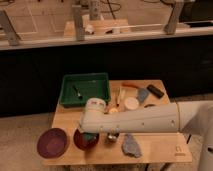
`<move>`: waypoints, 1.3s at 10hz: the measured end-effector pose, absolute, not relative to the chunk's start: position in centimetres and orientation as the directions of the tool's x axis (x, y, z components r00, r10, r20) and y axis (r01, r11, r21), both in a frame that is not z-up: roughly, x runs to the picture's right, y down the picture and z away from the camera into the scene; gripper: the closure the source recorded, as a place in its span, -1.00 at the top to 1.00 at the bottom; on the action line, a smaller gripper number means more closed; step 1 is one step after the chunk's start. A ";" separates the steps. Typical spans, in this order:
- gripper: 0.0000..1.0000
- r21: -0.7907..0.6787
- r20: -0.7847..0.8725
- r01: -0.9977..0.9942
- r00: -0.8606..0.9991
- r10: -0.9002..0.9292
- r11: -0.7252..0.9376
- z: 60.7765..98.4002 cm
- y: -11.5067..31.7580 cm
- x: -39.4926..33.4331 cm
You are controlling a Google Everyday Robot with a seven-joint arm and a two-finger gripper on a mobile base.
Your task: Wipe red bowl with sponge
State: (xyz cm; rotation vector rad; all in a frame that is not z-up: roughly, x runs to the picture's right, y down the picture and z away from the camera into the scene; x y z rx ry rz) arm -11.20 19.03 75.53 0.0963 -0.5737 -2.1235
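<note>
Red bowl (83, 142) stands at the table's (161, 149) front left, just beside the wider maroon plate (52, 142) on its left. A white arm (142, 120) reaches across from the right. The tool (92, 134) points down over the bowl, mostly hidden under the wrist; whether it is wide or narrow cannot be told. A green tray (97, 92) sits behind and a grey-blue rag (131, 146) lies to the right.

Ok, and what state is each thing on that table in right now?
red bowl: upright, partly covered by the arm.
pincer: low over the red bowl, mostly hidden under the arm's end.
sponge: at the red bowl, partly hidden under the arm's end.
maroon plate: lying flat, empty, left of the red bowl.
green tray: upright, one small utensil inside.
grey-blue rag: crumpled, on the table near its front edge.
</note>
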 end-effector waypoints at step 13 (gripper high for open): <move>-1.00 0.525 0.132 0.689 -0.646 -0.752 -0.499 74.9 21.1 -13.7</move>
